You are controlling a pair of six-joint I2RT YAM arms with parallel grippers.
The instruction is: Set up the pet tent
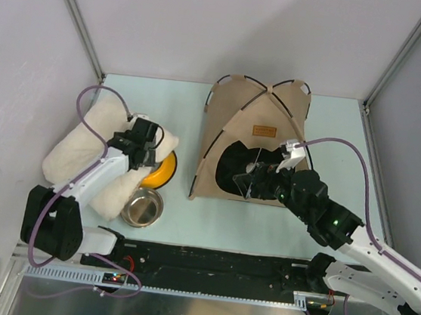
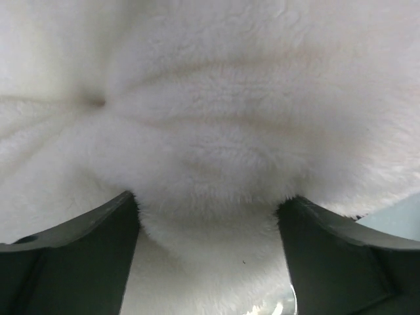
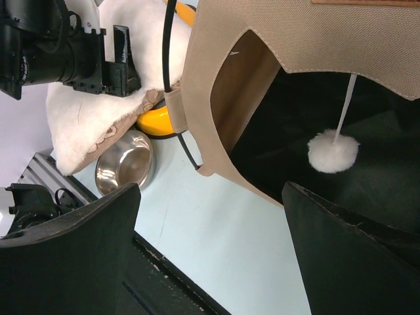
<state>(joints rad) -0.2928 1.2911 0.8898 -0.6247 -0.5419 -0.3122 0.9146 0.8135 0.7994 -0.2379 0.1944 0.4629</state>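
The pet tent (image 1: 253, 132) stands on the table right of centre, its tan fabric held up by black poles that cross at the top. Its brown label (image 1: 263, 131) sits above the dark doorway. In the right wrist view the tent (image 3: 275, 33) shows its doorway edge and a white pom-pom (image 3: 333, 151) hanging inside. My right gripper (image 1: 257, 179) hovers high in front of the doorway; in its own view the right gripper (image 3: 210, 190) is open over bare table. My left gripper (image 1: 147, 149) is open at the fluffy pillow's (image 2: 210, 98) edge, with fleece bulging between its fingers (image 2: 79, 249).
The cream pillow (image 1: 82, 150) lies at the left, partly over the yellow bowl holder (image 1: 162, 169). A steel bowl (image 1: 142, 207) sits in front of it. A black rail (image 1: 221, 265) runs along the near edge. Walls close in the back and sides.
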